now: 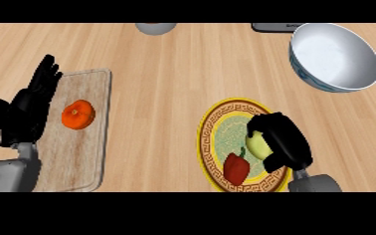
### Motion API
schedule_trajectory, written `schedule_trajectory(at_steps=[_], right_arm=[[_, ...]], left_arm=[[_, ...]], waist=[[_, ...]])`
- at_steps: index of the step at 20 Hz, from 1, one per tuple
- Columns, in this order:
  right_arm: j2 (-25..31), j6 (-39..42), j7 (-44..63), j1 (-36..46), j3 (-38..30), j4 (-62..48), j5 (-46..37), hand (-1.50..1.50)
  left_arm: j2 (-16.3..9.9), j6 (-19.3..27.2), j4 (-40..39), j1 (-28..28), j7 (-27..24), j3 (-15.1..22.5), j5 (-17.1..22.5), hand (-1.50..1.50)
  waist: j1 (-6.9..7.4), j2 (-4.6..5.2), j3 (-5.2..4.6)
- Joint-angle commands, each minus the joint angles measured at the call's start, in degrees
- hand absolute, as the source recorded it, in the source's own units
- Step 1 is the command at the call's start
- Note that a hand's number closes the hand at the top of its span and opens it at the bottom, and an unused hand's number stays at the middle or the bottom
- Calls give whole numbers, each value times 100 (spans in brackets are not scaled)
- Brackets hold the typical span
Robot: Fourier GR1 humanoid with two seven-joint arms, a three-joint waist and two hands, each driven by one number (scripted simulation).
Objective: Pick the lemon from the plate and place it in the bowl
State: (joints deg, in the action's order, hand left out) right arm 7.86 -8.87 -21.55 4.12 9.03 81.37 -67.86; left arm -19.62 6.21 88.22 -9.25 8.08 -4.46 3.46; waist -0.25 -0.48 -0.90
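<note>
Lemon (256, 144) is seen on the plate (220, 129), mostly hidden under the right hand (283, 142), whose fingers (258, 125) are curled over and round it, so that only a pale yellow-green patch shows just inside them. The fruit appears to be clamped but not yet lifted; whether it has left the plate cannot be told. Trouble could be expected from the red pepper (235, 167), which lies touching or just beside the lemon, below the fingers: it might be nudged or dragged along if the hand is raised at a slant. A round, smooth fruit could also be squeezed out from between the fingers and the thumb if it is held off centre. The bowl (332, 56) stands well beyond the fingertips, up and to the right, and its raised rim could be struck if the lemon is carried too low. The lemon looks small, smooth and pale. The left hand (31, 104) is rested at the left edge, its fingers straight and apart, beside a board (81, 144) on the bench (161, 79) bearing an orange (78, 114).
</note>
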Motion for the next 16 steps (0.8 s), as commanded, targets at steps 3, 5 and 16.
schedule_trajectory(at_steps=[3,5,16], right_arm=[[-183,1801,1420,949,-187,-596,-196,150],[82,2635,1762,1278,-494,-1153,-134,150],[89,2945,2786,2172,-961,697,-48,150]], left_arm=[[93,-29,-274,52,-329,-37,-40,0],[120,32,-31,-205,92,117,-77,0],[159,21,153,316,-128,-42,-242,0]], waist=[[106,77,75],[184,109,78],[-15,8,88]])
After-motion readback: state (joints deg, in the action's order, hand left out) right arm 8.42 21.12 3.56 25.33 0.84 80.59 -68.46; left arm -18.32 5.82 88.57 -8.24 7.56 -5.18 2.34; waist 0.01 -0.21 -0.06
